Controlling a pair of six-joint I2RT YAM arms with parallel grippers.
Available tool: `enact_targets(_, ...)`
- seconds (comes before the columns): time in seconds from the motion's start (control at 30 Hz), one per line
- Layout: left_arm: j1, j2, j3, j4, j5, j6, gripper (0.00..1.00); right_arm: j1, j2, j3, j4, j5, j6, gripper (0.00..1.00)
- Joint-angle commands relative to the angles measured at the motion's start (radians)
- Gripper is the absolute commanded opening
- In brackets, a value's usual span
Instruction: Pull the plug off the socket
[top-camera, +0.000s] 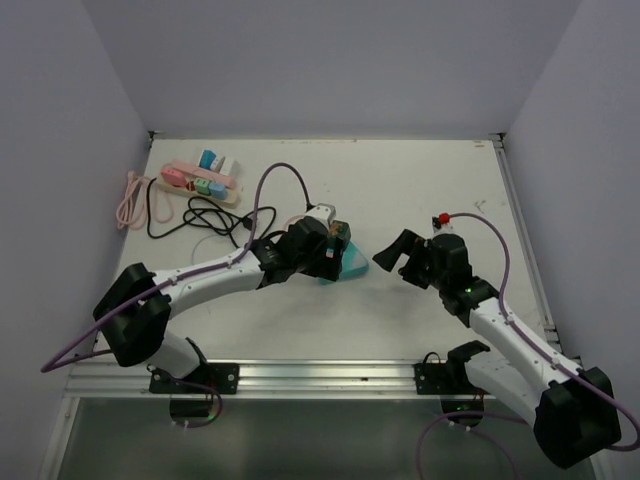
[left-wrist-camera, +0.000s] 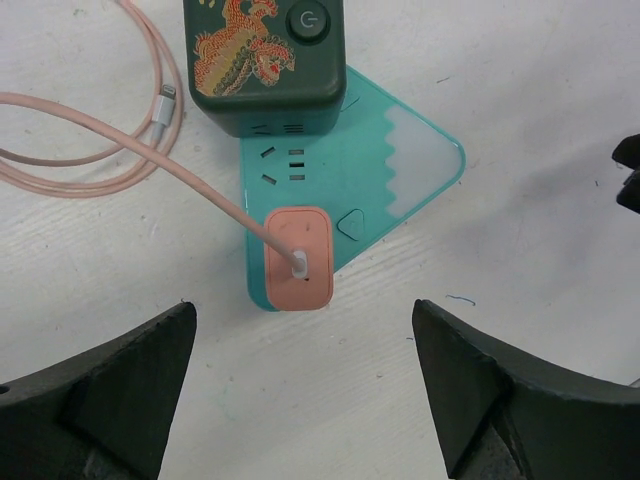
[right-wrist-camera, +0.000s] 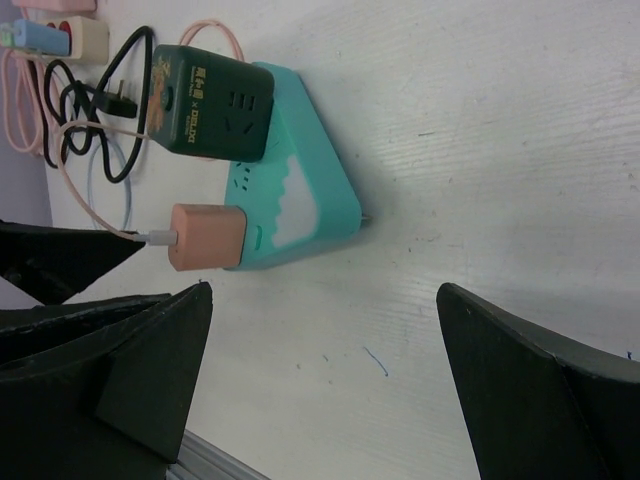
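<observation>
Step in hand, judging by the layout: lining up over the plug, with no grasp made yet.

Hovering directly above the salmon plug (left-wrist-camera: 298, 258) with the left pincer (left-wrist-camera: 302, 325), spread wide and empty, one finger out to each side and well clear of the plug's faces. Not touching anything.

Off to the right with the right pincer (right-wrist-camera: 325, 295), also fully spread and holding nothing, facing the teal socket strip (right-wrist-camera: 310, 150) from the side, apart from it.

Plug seated upright in the teal socket strip, near one corner of its top face, out on the open worktop (left-wrist-camera: 520, 90) between the two arms. Pink cable (left-wrist-camera: 170, 165) leaving the plug's top and looping away across the worktop. Sharing the same strip, a dark green cube adapter (left-wrist-camera: 265, 60) at the other end, close beside the plug but not touching it.

Next move calls for: dropping straight down until the fingers bracket the plug's two flat sides, then closing below the cable's exit so as not to pinch the cable. Then pulling along the line of the pins, away from the strip's face, without twisting.

Likely snag: a light strip lifting along with the plug. Probably worth pressing the strip's bare white-and-teal end down with the right pincer, keeping clear of the cube.
</observation>
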Motion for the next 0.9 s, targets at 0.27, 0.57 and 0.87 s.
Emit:
enact_targets(0.27, -0.006, -0.059, -0.014, 0.012, -0.015, 0.021, 0.92, 0.004, 0.019, -0.006, 0.024, 0.036, 0.011, 0.99)
enact_targets(0.57, -0.006, -0.036, 0.0, 0.009, -0.026, 0.013, 0.93, 0.003, 0.105, -0.022, 0.134, -0.032, 0.04, 0.99)
enact_targets(0.87, -0.006, 0.062, 0.043, 0.044, -0.021, 0.01, 0.9, 0.003, 0.163, -0.002, 0.17, -0.037, 0.001, 0.99)
